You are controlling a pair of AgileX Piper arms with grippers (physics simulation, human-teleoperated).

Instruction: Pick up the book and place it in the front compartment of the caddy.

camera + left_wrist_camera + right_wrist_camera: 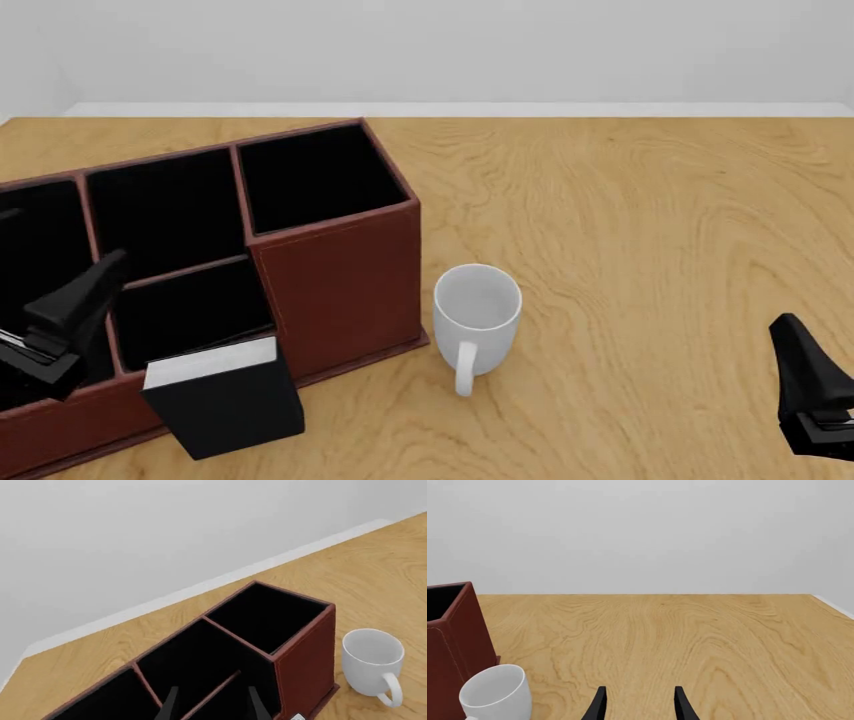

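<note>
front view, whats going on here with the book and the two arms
Nothing is being held right now. The book stands on the table against the near side of the caddy, outside its compartments. The left hand hovers open over the caddy's sections, and the right hand hangs open over bare table well off to the right. A white mug sits beside the caddy.

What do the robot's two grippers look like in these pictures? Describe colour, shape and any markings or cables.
Both grippers are plain matte black. The left gripper and right gripper appear in the front view as angular, wedge-shaped blocks tapering to a point. In the wrist views each shows two thin, flat, blade-like fingers narrowing toward the tips. No cables, logos or coloured markings are visible; little of the arms behind them shows.
</note>
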